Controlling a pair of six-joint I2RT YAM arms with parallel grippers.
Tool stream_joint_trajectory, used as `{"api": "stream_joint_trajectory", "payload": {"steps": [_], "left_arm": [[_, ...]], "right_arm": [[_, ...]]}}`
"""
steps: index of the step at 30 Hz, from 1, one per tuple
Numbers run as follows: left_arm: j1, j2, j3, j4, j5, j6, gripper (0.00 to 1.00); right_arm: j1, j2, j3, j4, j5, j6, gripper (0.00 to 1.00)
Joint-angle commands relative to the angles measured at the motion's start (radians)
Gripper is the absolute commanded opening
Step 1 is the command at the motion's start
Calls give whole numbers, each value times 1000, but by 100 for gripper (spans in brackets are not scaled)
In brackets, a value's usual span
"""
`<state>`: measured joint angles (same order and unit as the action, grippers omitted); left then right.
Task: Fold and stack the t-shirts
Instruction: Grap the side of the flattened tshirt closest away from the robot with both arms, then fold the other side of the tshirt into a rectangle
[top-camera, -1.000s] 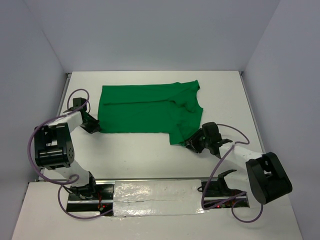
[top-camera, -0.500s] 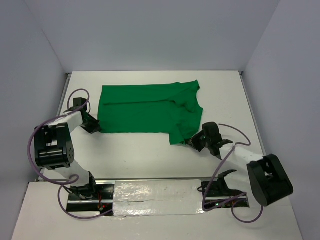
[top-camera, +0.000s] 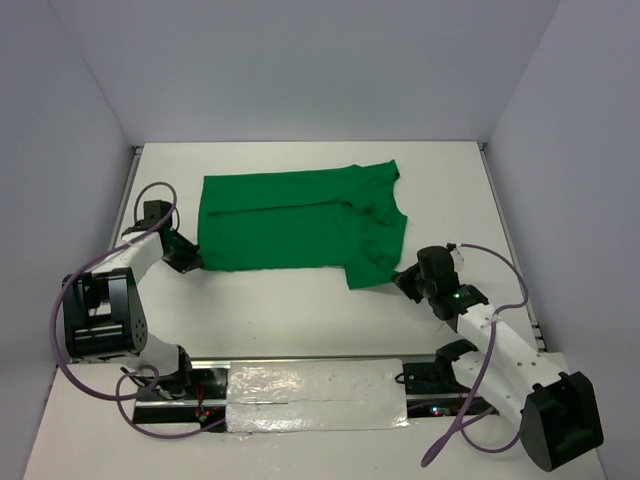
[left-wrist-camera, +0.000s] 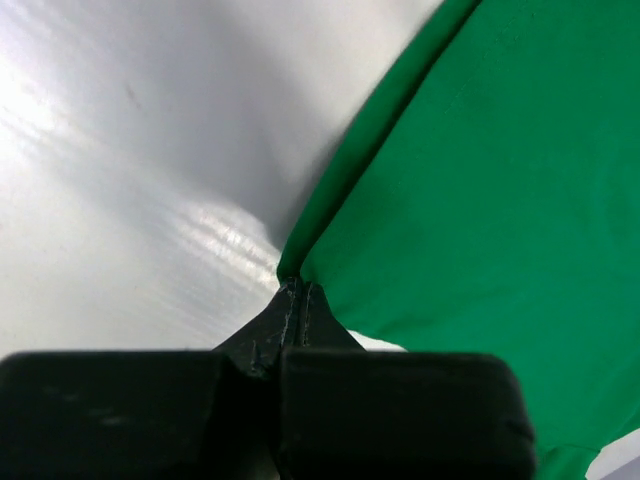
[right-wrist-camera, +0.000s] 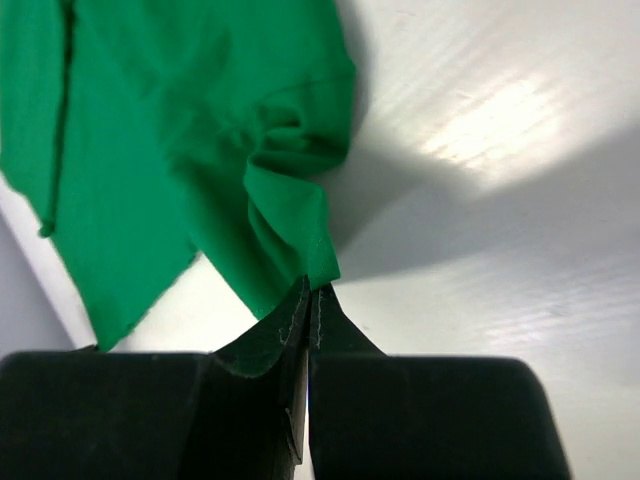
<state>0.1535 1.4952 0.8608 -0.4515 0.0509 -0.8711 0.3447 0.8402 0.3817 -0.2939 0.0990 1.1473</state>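
The bright green t-shirt (top-camera: 295, 218) lies spread on the white table (top-camera: 300, 310), folded lengthwise, its near right part rumpled. My left gripper (top-camera: 189, 262) is shut on the shirt's near left corner (left-wrist-camera: 300, 262) at table level. My right gripper (top-camera: 403, 276) is shut on the shirt's near right corner (right-wrist-camera: 318, 262), holding it a little off the table so the cloth (right-wrist-camera: 180, 130) drapes away from the fingertips (right-wrist-camera: 330, 310). Both grippers sit at the shirt's near edge, one at each end.
White walls enclose the table on the left, back and right. The arm bases and a foil-taped rail (top-camera: 315, 385) run along the near edge. Cables (top-camera: 480, 300) loop beside both arms.
My right gripper has moved right and slightly away from the shirt's middle, pulling the near right corner with it. The left gripper has shifted slightly, still at the left corner.
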Motion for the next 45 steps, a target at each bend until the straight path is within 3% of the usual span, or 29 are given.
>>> {"api": "stream_joint_trajectory", "payload": {"steps": [1,9,19,28,40,45], "left_arm": [[-6,-56,-40,-44,23,-17,0],[-6,-213,-143,-130,0,-34,0],[-6,-417,-201,-207,17,-69,0],[-5,-247,38,-162,6,-75,0],[-6,-58,185,-95,36,-117,0],[-5,-9,230,-108,15,-121,0]], "right_arm": [[4,-45,10,-93,61,-31,0],[7,-217,8,-249,105,-57,0],[4,-253,57,-294,129,-86,0],[-1,-38,255,-156,208,-150,0],[-21,387,564,-13,179,-242,0],[-42,477,646,16,179,-253,0]]}}
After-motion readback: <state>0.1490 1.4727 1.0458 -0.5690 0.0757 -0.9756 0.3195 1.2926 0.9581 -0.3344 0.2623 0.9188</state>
